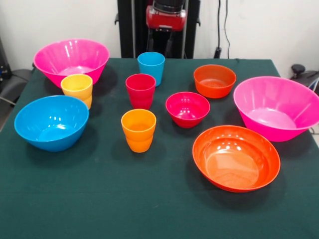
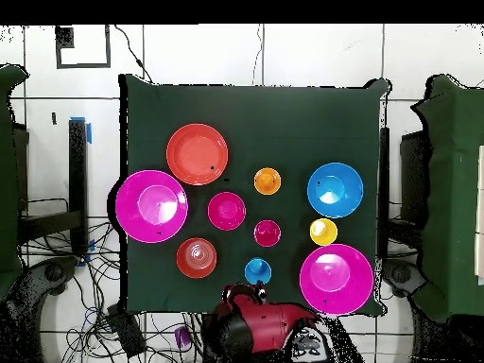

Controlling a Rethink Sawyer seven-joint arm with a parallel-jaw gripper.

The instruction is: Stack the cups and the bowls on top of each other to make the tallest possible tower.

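All cups and bowls stand apart and upright on the green cloth, none stacked. The cups are blue (image 1: 151, 67), red (image 1: 140, 90), orange (image 1: 138, 129) and yellow (image 1: 77, 88). The bowls are two large pink ones (image 1: 71, 59) (image 1: 276, 107), a shallow orange one (image 1: 236, 157), a blue one (image 1: 51, 122), a small orange one (image 1: 215, 80) and a small magenta-red one (image 1: 187, 108). The red arm (image 1: 165, 17) is drawn back at the table's far edge, behind the blue cup. It also shows in the overhead view (image 2: 257, 321). Its gripper is not clearly visible.
The table (image 1: 99, 199) is covered in dark green cloth. The black pedestal (image 1: 127, 30) stands behind the far edge. Cables lie on the floor around the robot's base (image 2: 123, 321). A dark chair part (image 1: 12, 82) is beside the table's left edge.
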